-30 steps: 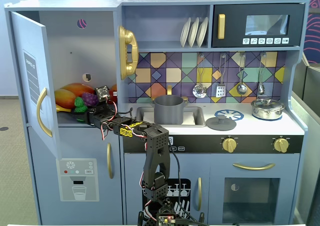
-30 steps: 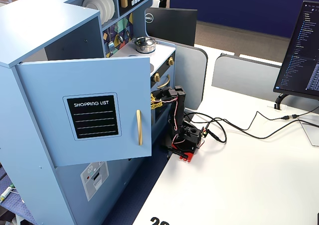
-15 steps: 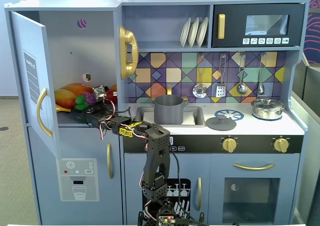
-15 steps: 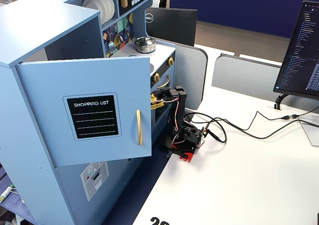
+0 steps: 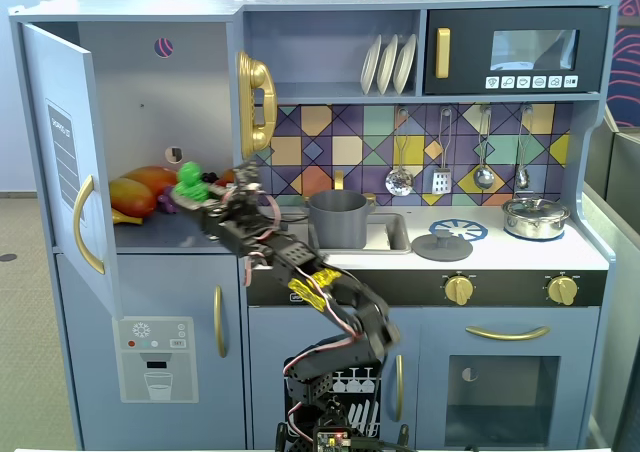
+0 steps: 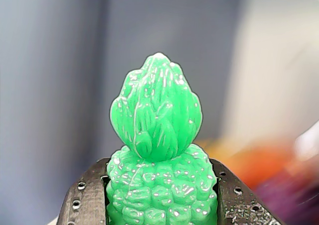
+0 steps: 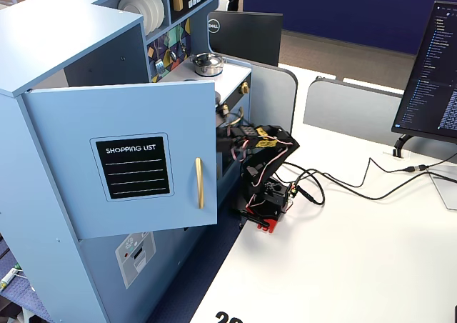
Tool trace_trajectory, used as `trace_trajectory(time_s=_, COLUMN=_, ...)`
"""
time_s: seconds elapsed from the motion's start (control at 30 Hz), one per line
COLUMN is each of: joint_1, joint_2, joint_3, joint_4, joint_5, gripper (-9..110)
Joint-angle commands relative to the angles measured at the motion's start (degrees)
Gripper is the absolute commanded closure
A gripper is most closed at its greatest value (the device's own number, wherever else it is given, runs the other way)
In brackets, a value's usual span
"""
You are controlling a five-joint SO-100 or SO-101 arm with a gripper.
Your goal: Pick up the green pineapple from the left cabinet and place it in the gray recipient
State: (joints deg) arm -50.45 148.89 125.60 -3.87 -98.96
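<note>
The green pineapple (image 5: 187, 180) is held just above the shelf inside the left cabinet (image 5: 150, 92), whose blue door (image 5: 62, 152) stands open. My gripper (image 5: 190, 197) is shut on its bumpy body. In the wrist view the pineapple (image 6: 159, 160) fills the middle, crown up, with a black finger (image 6: 82, 197) pressed on each side. The gray recipient (image 5: 338, 219) stands in the sink to the right of the cabinet. In a fixed view from the side the open door (image 7: 128, 169) hides the gripper and the fruit.
An orange and yellow toy fruit (image 5: 140, 192) lies on the cabinet shelf behind the pineapple. A gold phone (image 5: 256, 102) hangs on the cabinet's right wall. A gray lid (image 5: 441, 243) and a steel lidded pot (image 5: 535, 217) sit on the counter.
</note>
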Motion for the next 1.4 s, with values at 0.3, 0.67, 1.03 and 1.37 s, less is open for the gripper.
trace_trajectory(time_s=0.3, joint_1=35.95, joint_2=14.77, joint_3=-0.97, joint_4=4.13, joint_5=7.56, gripper=102)
trace_trajectory(time_s=0.67, joint_1=52.56, joint_2=-5.8, joint_3=-15.91, joint_4=16.44, joint_5=9.05, gripper=102)
trace_trajectory(time_s=1.03, joint_1=51.68, joint_2=-27.51, joint_3=-29.27, joint_4=13.54, joint_5=5.8, gripper=102)
trace_trajectory(time_s=1.37, joint_1=54.49, joint_2=-29.97, joint_3=-27.25, joint_4=16.26, joint_5=6.24, gripper=78)
